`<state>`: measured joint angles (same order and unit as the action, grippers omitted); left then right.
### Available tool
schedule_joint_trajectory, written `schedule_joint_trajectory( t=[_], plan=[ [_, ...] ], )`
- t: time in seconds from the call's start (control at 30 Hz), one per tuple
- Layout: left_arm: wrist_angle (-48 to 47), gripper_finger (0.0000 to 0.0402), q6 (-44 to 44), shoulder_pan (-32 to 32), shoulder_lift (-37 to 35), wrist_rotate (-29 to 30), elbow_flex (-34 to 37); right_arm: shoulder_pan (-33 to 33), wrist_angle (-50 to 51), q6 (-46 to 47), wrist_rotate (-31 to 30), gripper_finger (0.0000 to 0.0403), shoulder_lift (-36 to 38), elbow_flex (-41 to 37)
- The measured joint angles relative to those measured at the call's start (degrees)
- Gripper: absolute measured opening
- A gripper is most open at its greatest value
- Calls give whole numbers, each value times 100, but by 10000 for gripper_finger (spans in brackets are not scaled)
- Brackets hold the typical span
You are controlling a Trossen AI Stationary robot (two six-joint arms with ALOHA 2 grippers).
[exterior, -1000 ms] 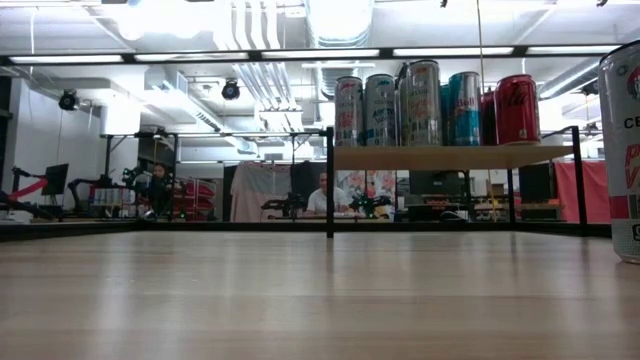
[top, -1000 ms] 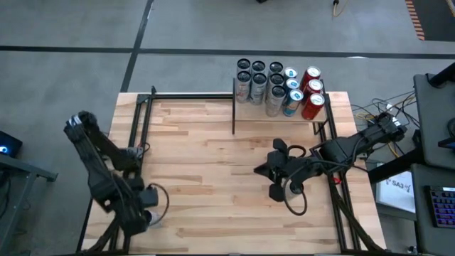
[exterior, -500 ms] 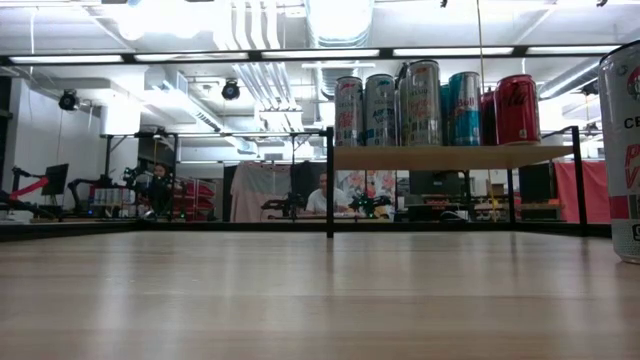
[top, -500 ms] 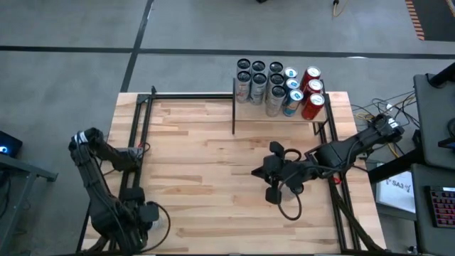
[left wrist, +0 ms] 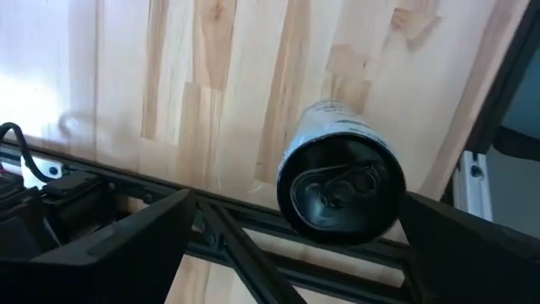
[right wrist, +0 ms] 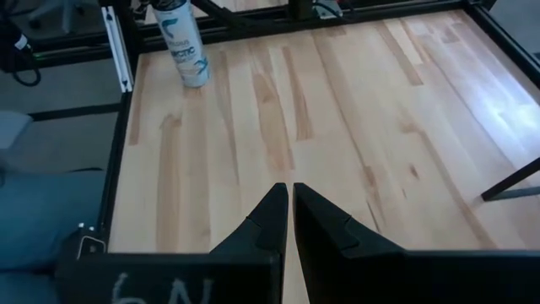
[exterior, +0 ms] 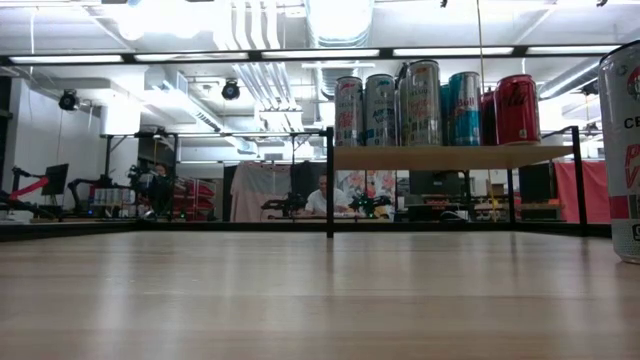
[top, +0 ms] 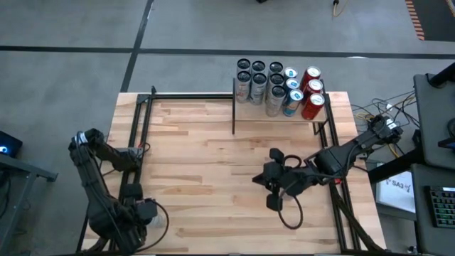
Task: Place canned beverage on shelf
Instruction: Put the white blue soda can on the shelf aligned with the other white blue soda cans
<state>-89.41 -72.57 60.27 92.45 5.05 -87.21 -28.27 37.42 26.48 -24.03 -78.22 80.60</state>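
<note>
A pale can (left wrist: 342, 190) with a dark top stands upright on the plank table's near-left corner, beside a black rail. My left gripper (top: 146, 213) hangs over it, pointing down and open. Its two fingers (left wrist: 126, 241) stand wide above the can without touching. The right wrist view shows the can (right wrist: 184, 42) too, and a can (exterior: 625, 150) fills the low view's right edge. The shelf (top: 277, 114), at the far right, carries several cans (exterior: 430, 100). My right gripper (top: 273, 202) hovers shut over the table's right middle, holding nothing.
Black frame rails (top: 138, 142) run along the table's left, far and right sides. A thin black shelf post (top: 233, 107) stands at the shelf's left end. A cable loop (top: 288, 217) hangs under my right arm. Bare planks (top: 206, 163) lie between the arms.
My left arm has folded in, and its gripper has tipped to point straight down over the can at the near-left corner, staying open. My right gripper has drifted a little toward the table's near edge and sunk slightly, still shut. The can has not moved.
</note>
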Motion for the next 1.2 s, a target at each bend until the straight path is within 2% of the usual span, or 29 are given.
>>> schedule_joint_trajectory(
  t=[0.2, 0.73, 0.97, 1.2],
  plan=[
    [4, 397, -13, 4, -14, 35, -297, -37, -2, 78, -7, 12, 0, 0],
    [170, 396, 133, 68, 465, 76, -248, -37, 1, 248, -59, 12, -70, -13],
    [406, 396, 134, 68, 579, 212, 108, -37, 3, 223, -63, 12, -72, -26],
    [1032, 391, 106, 66, 578, 212, 648, -37, 3, 217, -155, 12, -72, -45]
  ],
)
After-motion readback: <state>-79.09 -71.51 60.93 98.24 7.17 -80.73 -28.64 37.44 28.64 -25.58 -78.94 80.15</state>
